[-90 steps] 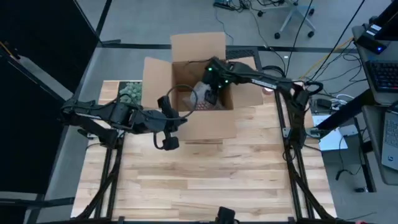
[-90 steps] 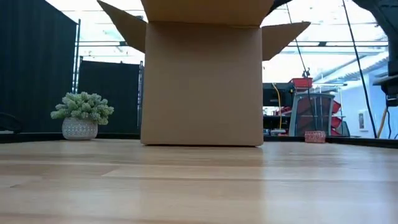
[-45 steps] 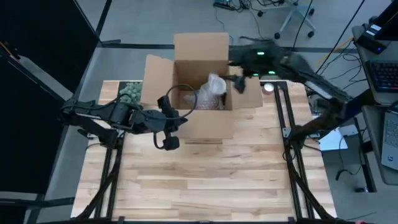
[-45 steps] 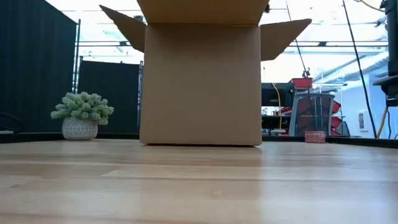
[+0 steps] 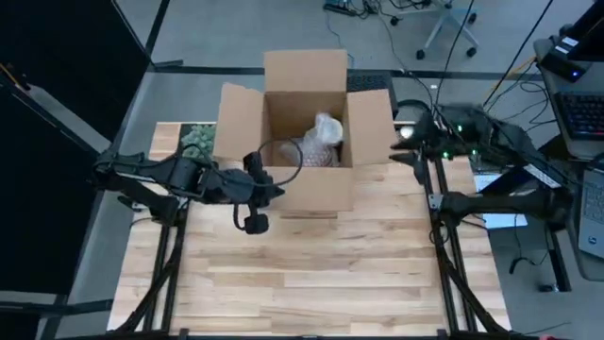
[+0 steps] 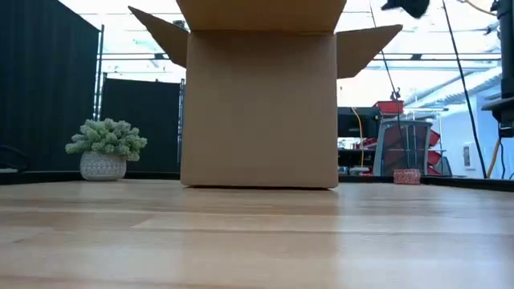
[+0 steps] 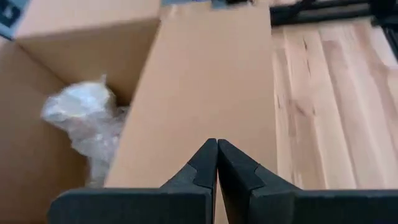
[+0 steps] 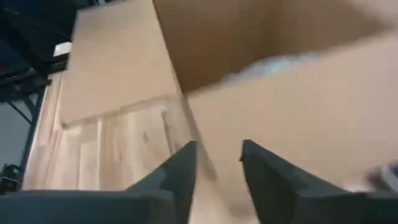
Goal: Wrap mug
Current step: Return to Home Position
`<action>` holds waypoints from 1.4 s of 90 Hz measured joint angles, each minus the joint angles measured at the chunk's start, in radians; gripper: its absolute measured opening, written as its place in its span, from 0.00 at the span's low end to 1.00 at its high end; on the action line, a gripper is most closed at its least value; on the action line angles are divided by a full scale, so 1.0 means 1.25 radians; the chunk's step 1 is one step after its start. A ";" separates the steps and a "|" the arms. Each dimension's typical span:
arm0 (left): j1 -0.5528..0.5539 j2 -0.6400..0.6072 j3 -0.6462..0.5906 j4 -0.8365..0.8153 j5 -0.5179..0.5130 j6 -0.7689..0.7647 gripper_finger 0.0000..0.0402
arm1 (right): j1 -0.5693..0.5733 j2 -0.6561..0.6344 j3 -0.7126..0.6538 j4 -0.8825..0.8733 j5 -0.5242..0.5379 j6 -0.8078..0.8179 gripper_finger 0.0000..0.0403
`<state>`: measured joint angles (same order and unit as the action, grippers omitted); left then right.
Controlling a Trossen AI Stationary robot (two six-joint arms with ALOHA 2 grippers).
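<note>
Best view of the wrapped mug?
High view: looks straight into the open cardboard box, wrapped mug exposed. Left wrist view shows part of it. Low view shows only the box's outside; right wrist view, barely a pale sliver.

Soft, even light falls on the pale wooden table (image 5: 311,274); white glare from far behind backlights the brown cardboard box (image 6: 259,104).

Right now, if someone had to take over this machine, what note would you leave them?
Left gripper: shut, empty, at the near flap of the cardboard box.
Right gripper: open, empty, out past the box's right flap.
Wrapped mug: lying inside the box, free of both grippers.
Done: wrapping and boxing.
Left: bring both arms to their rest pose; the box flaps stand open.
</note>
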<state>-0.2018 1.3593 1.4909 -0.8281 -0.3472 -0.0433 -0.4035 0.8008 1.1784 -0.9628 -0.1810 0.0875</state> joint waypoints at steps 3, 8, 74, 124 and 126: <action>0.002 -0.007 -0.020 0.019 0.003 0.000 0.00 | 0.009 -0.025 -0.039 0.009 0.003 0.018 0.17; 0.007 -0.022 -0.058 0.056 0.018 -0.001 0.00 | 0.027 -0.064 -0.101 0.034 0.021 0.039 0.09; 0.068 -0.174 -0.462 0.449 0.158 -0.045 0.00 | 0.100 -0.251 -0.484 0.287 0.191 0.130 0.01; 0.068 -0.174 -0.506 0.516 0.157 -0.040 0.00 | 0.097 -0.416 -0.565 0.428 0.382 0.069 0.01; 0.068 -0.174 -0.506 0.517 0.157 -0.039 0.00 | 0.097 -0.423 -0.567 0.429 0.391 0.066 0.01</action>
<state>-0.1165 1.1416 0.8581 -0.1818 -0.1505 -0.0921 -0.2825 0.2721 0.4703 -0.4266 0.3078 0.1698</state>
